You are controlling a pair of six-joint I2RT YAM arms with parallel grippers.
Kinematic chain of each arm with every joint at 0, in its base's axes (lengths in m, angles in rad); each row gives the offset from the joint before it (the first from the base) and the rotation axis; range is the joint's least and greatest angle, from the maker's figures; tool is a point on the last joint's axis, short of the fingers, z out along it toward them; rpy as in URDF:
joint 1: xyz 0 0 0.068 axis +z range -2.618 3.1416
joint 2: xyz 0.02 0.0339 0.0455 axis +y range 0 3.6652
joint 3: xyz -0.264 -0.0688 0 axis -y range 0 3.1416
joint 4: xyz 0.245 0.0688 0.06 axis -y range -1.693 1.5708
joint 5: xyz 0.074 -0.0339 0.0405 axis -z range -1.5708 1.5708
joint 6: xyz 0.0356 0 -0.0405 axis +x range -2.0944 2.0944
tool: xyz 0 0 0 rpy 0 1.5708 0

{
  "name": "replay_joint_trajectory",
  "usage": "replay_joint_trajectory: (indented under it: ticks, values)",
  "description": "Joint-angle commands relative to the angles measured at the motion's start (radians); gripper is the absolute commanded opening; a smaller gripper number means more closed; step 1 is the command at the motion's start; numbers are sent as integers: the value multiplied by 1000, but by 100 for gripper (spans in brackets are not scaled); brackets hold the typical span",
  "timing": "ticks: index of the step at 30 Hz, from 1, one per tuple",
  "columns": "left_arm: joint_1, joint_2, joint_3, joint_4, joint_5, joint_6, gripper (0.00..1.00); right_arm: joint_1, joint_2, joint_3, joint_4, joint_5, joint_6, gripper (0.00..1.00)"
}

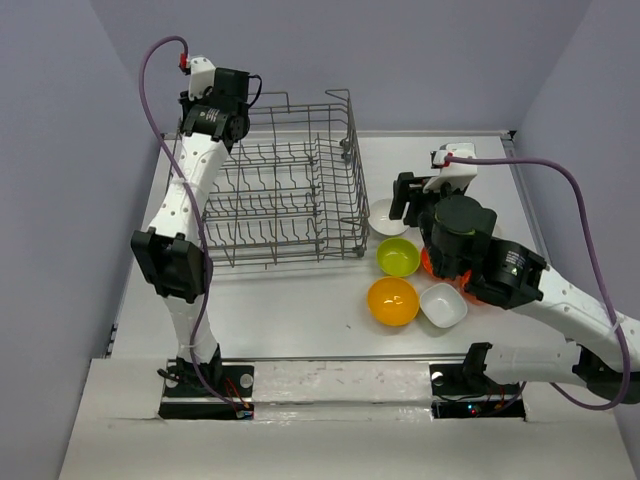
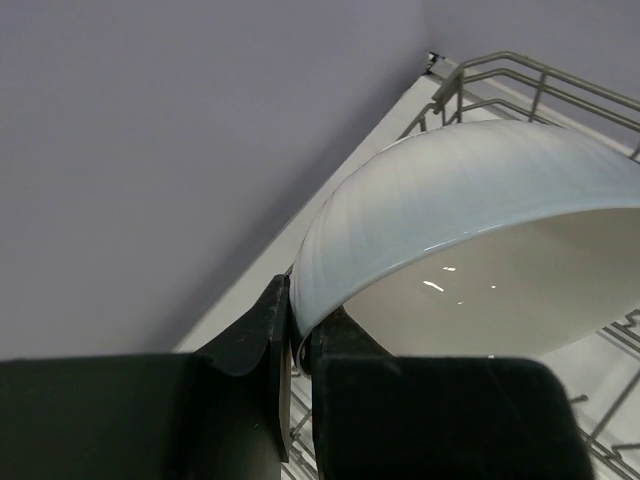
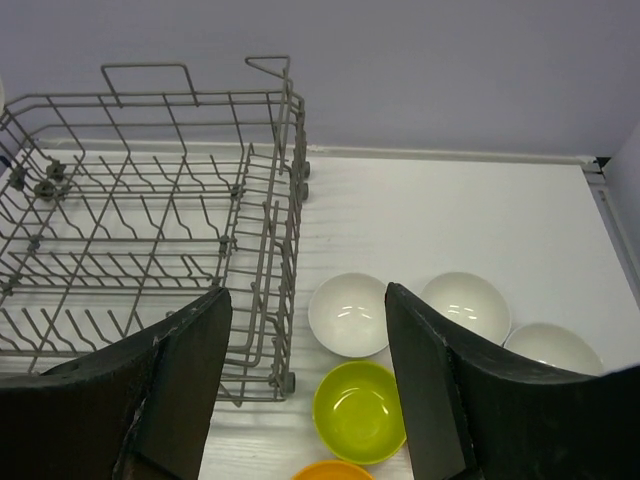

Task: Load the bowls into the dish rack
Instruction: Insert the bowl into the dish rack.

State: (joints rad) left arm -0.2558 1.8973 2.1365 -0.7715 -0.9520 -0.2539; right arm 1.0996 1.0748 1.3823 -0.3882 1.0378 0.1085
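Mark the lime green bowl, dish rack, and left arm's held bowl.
lime green bowl (image 3: 359, 412): right wrist view, inner floor.
dish rack (image 1: 290, 240): top external view, near side wall.
white bowl (image 2: 450, 200): left wrist view, outer wall.

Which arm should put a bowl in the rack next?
Left, probably: the left gripper pinches a white bowl by the rim beside the dish rack. The right gripper hangs open and empty above loose bowls.

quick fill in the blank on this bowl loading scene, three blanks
1. The left gripper has its fingers shut on the white bowl, pinching it by its ___.
2. The right gripper hangs above the loose bowls with its fingers ___.
3. The lime green bowl lies on the ___, to the right of the dish rack.

Missing words: rim; open; table
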Motion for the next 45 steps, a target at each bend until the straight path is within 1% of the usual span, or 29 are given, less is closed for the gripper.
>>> replay_joint_trajectory:
  ticks: [1,5,10,15,17,29,34,40,43,45]
  values:
    - [23,3,42,38,-169,-65,0,0,-18,-26,-23,-27,59,68]
    - [35,-21,-62,151,-186,-74,0,0,-19,-43,-23,-59,82,68]
    - [44,-4,-70,212,-234,-70,0,0,-19,-63,-21,-104,115,69]
    - [47,22,-92,299,-307,-36,0,0,-27,-103,-9,-131,132,69]
    - [47,29,-118,357,-327,-1,0,0,-33,-117,2,-140,134,69]
    - [56,105,-208,463,-412,28,0,0,-72,-177,58,-193,115,70]
    - [64,115,-242,561,-438,113,0,0,-75,-184,69,-228,115,70]
    - [67,144,-230,656,-468,191,0,0,-69,-206,77,-266,132,70]
    - [73,160,-243,762,-479,295,0,0,-64,-212,80,-269,146,70]
    - [79,163,-248,794,-485,315,0,0,-64,-213,80,-274,149,70]
